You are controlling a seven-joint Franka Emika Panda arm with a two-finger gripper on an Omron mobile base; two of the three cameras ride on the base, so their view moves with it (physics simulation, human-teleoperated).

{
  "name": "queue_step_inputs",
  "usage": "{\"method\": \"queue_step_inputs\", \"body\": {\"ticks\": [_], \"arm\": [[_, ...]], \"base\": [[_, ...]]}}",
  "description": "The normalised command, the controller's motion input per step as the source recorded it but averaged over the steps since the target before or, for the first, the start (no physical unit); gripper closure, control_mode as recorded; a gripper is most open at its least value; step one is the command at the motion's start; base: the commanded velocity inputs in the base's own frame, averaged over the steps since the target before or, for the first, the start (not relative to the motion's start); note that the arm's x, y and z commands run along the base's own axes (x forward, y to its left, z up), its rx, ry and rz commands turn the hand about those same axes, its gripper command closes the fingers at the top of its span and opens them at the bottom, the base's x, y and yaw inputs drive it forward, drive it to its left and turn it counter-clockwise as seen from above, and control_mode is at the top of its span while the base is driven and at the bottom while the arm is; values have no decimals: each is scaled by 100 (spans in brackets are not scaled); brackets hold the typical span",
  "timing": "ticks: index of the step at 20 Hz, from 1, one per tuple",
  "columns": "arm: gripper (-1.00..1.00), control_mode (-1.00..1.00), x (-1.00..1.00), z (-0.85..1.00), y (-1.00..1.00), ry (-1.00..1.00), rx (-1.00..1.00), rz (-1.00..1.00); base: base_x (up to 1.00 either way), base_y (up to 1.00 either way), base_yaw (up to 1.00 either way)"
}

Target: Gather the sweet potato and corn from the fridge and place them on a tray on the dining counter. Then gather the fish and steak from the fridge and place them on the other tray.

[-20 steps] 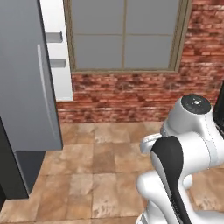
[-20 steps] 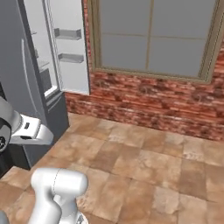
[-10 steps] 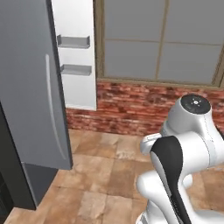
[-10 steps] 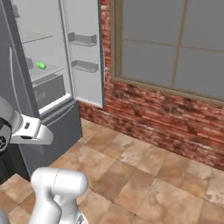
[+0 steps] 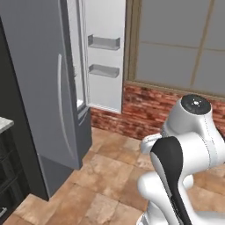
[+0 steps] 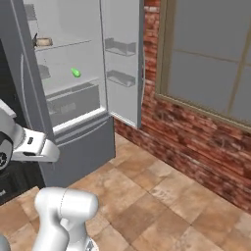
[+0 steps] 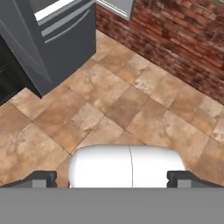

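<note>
The fridge (image 6: 73,132) stands with its right door (image 6: 122,59) swung open, showing white shelves. The corn (image 6: 76,72), a small green oblong, lies on a middle shelf. A small tan thing (image 6: 44,42) sits on the shelf above; I cannot tell whether it is the fish. In the left base view the fridge's shut grey door (image 5: 44,88) with its long handle faces me. My gripper (image 7: 113,178) hangs over the tiled floor, well short of the fridge, open with nothing between its fingertips (image 7: 41,178). The sweet potato, steak, trays and dining counter are out of view.
A brick wall (image 6: 196,147) under a large window (image 6: 211,54) runs to the right of the fridge. Black cabinets (image 5: 11,176) with a pale top stand left of the fridge. Brown floor tiles (image 7: 131,105) lie between me and the fridge.
The whole picture has shifted as the base turns and drives toward the fridge, bringing its open inside and the corn further into view. The gripper stays open.
</note>
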Motion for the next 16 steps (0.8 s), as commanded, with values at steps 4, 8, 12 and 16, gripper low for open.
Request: {"method": "queue_step_inputs", "body": {"ticks": [4, 8, 12, 16], "arm": [[-100, 100, 0, 0, 0, 0, 0, 0], [-100, 100, 0, 0, 0, 0, 0, 0], [-100, 100, 0, 0, 0, 0, 0, 0], [-100, 100, 0, 0, 0, 0, 0, 0]], "base": [[18, -63, 44], [5, -74, 40], [0, -81, 37], [2, -81, 36]]}}
